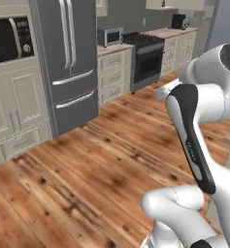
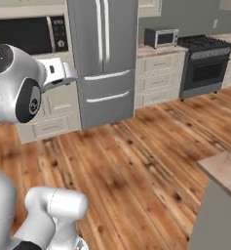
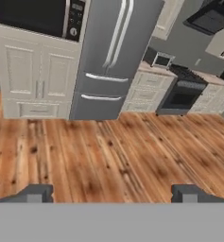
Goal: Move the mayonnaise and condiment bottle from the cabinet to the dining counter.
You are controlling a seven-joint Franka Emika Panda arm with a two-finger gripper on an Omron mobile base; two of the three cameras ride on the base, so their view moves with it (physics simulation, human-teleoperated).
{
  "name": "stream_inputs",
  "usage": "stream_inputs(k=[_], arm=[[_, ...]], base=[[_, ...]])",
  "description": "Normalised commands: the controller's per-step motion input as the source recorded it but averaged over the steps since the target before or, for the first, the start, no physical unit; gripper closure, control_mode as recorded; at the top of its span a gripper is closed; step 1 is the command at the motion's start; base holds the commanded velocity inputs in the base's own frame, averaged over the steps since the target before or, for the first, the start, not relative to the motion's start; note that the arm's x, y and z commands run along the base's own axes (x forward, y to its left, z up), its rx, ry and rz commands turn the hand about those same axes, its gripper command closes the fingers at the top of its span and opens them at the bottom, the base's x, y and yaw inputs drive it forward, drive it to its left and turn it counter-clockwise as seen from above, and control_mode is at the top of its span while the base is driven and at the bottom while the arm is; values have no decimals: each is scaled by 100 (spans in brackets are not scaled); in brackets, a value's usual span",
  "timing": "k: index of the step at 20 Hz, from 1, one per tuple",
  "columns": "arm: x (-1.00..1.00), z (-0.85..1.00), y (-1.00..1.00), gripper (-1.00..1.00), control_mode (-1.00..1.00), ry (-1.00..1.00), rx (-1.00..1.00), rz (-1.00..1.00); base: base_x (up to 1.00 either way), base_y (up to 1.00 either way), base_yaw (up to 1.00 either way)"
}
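Here the claw [image 3: 111,193] stands spread wide, its two dark fingertips [image 3: 35,193] far apart at the bottom of the hand view with nothing between them; bare wooden floor [image 3: 108,151] lies beyond. The white arm [image 1: 194,140] rises folded at the lower right of the left base view, and its round joint [image 2: 17,85] sits at the left edge of the right base view.

Across the floor stands a grey fridge [image 3: 111,56] with long vertical handles and two drawer fronts below. To its left a black built-in microwave [image 3: 38,16] is set in a wall of cream panelled cabinets [image 3: 35,73]. To the fridge's right runs a counter with cream drawers [image 2: 158,78], a small silver microwave [image 2: 161,36] on its top, and then a black stove [image 2: 207,63] against the grey wall.

The dining counter [image 2: 224,171] shows as a brown-and-cream stone corner at the right edge of the right base view, its top bare where visible, with a grey side panel below it. The jar and the bottle cannot be made out in these pictures.
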Motion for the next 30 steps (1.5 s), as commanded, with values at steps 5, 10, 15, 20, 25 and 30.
stream_inputs(k=[5,10,15,20,25,30], arm=[[0,0,0,-100,100,0,0,0],[0,0,0,-100,100,0,0,0],[0,0,0,-100,100,0,0,0],[0,0,0,-100,100,0,0,0],[0,0,0,-100,100,0,0,0],[0,0,0,-100,100,0,0,0]], base=[[100,13,15],[100,16,-43],[100,35,-58],[100,43,-60],[100,45,-59],[100,34,-58]])
